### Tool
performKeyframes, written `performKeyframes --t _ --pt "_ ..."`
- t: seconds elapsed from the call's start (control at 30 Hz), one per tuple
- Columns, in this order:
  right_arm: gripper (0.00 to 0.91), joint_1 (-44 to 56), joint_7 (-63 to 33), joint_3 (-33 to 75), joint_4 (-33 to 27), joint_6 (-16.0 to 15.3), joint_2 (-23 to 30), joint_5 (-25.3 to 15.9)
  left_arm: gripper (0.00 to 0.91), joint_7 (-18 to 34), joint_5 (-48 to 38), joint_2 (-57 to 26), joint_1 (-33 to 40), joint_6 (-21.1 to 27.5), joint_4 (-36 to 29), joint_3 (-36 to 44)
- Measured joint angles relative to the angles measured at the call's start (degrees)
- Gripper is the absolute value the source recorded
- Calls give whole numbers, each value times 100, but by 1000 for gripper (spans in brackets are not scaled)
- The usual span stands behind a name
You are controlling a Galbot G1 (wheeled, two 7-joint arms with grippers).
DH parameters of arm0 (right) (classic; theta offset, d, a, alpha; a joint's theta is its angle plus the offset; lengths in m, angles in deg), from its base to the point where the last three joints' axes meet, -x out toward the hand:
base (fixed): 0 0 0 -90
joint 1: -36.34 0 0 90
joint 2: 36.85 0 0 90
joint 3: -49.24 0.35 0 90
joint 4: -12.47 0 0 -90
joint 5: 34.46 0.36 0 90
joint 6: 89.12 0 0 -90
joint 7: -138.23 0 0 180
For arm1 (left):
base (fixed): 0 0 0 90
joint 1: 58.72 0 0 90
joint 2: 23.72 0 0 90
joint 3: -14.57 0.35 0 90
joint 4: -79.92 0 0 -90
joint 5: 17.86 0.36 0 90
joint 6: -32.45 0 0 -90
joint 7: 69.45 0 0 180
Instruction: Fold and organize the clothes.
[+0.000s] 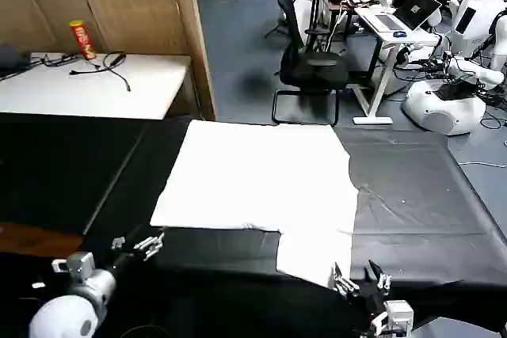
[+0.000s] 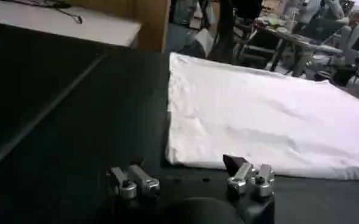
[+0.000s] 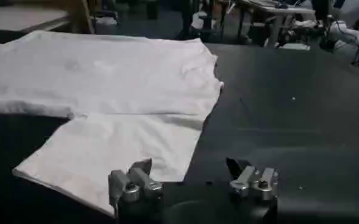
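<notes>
A black-covered table (image 1: pixel 428 195) is carrying a white T-shirt (image 1: pixel 261 176), which is lying flat, plain side up.

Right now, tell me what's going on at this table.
A white T-shirt lies spread on the black table, one part hanging out toward the near edge. The left gripper sits open just short of the shirt's near left corner; the right gripper is open at that near part. Neither holds anything.

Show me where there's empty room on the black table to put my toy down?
Right of the white cotton T-shirt, the black table covering lies bare to its edge. Left of the shirt there is another bare stretch. The near edge is crowded: the open left gripper sits by the shirt's near left corner and the open right gripper by its hanging flap.
</notes>
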Motion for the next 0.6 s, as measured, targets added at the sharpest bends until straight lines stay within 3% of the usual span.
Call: performKeyframes --t 0.17,0.23,0.27,0.33,0.37,0.43,0.47,0.53,0.6 --pt "868 14 -53 -16 -21 -6 71 -1 878 40 -40 78 146 46 101 43" --pt "780 14 -63 -23 -52 -5 91 -1 878 71 -35 117 204 45 147 61" --pt "722 9 -64 -26 -68 -3 98 -1 722 81 -28 136 238 37 180 65" --pt "692 -3 -60 -36 -91 0 113 -1 575 69 -27 152 291 6 245 69" --pt "644 -5 -48 -37 -99 1 120 -1 419 47 -28 155 309 5 271 72" --pt "488 -13 -33 -48 -107 2 137 0 185 25 -26 169 339 7 341 83" --pt "351 -17 -29 -58 -124 3 145 0 98 5 -19 177 354 4 372 94" --pt "195 -18 -26 -67 -140 3 164 1 10 -24 2 196 379 -9 435 109" --pt "78 -4 -26 -81 -148 3 185 0 0 -63 18 212 377 -16 462 115"
